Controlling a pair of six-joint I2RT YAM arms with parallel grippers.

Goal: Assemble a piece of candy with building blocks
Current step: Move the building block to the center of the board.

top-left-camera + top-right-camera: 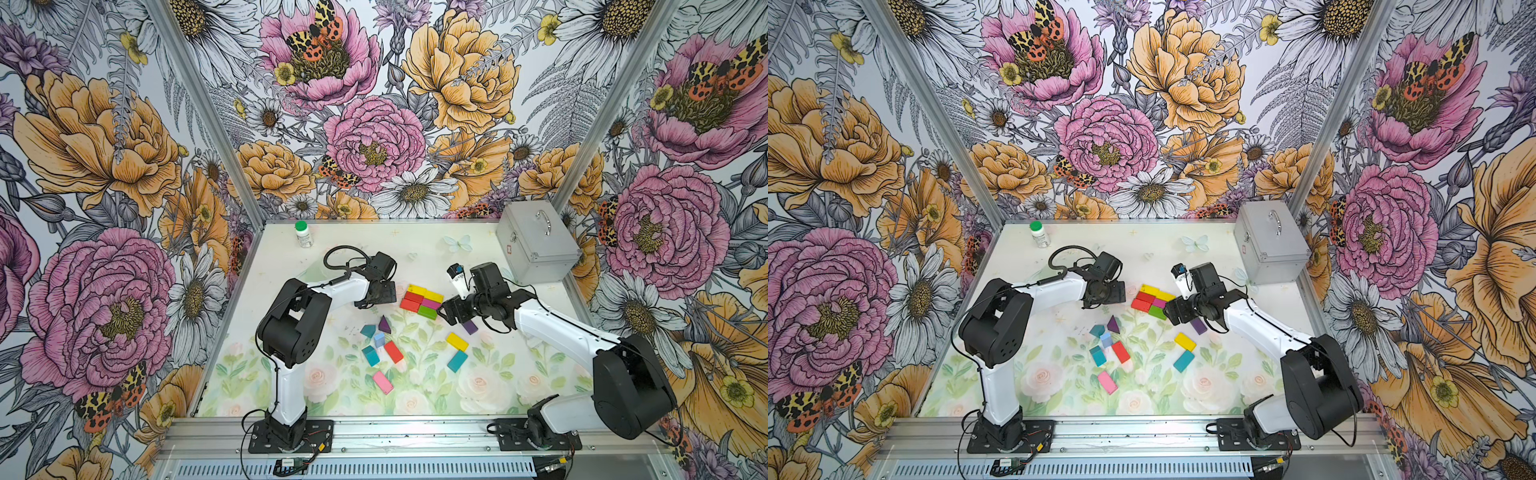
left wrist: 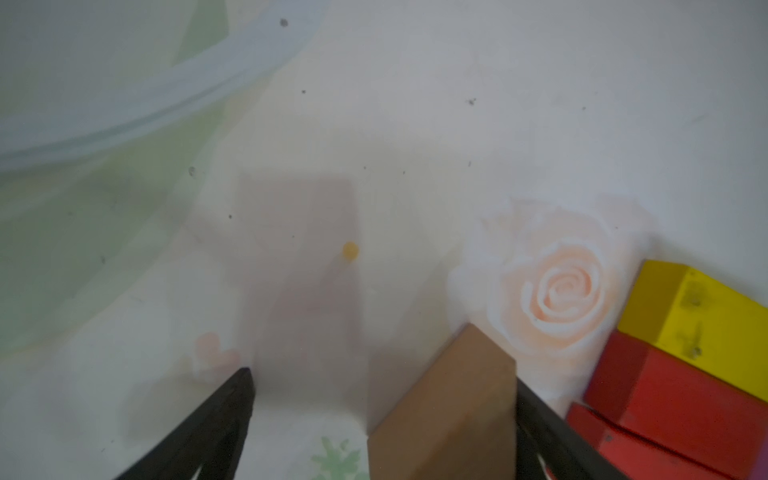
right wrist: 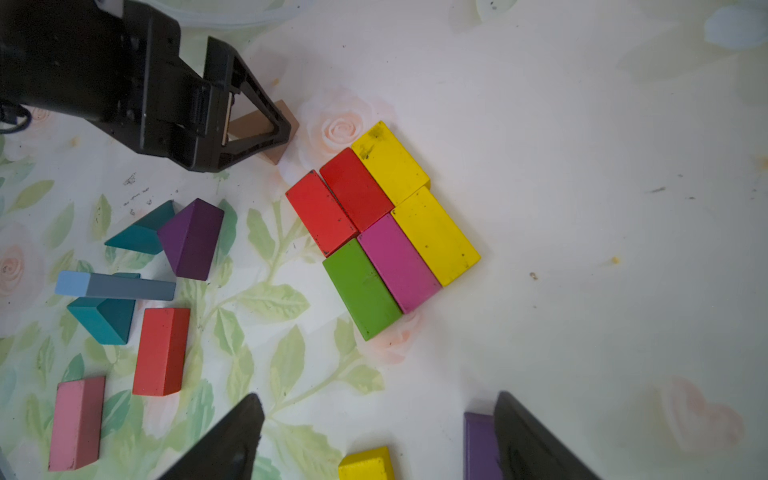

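1. The table carries a flowered mat. Patterned walls close its back and both sides, and a metal rail runs along its near edge. Open mat lies in a strip along the back and in another along the near edge.
2. The right arm reaches in from the near right corner. The right gripper hangs just right of the built blocks, fingers spread wide and grasping nothing.
3. The left arm rises from the near left. The left gripper sits low, just left of the built blocks, its fingers parted.
4. A metal case fills the far right corner, close to the side wall and behind the right wrist.
5. The block rectangle lies mid-table between the two grippers. It is two red, two yellow, one magenta and one green block, touching edge to edge.
6. Loose blocks are scattered nearer the rail, left of centre. A yellow block and a teal block lie apart to the right.
7. A white bottle stands upright near the far left corner.
8. A tan wedge rests between the left fingers, against one of them and clear of the other. A narrow gap separates it from the rectangle's edge.
9. A purple block lies partly hidden behind one right finger.
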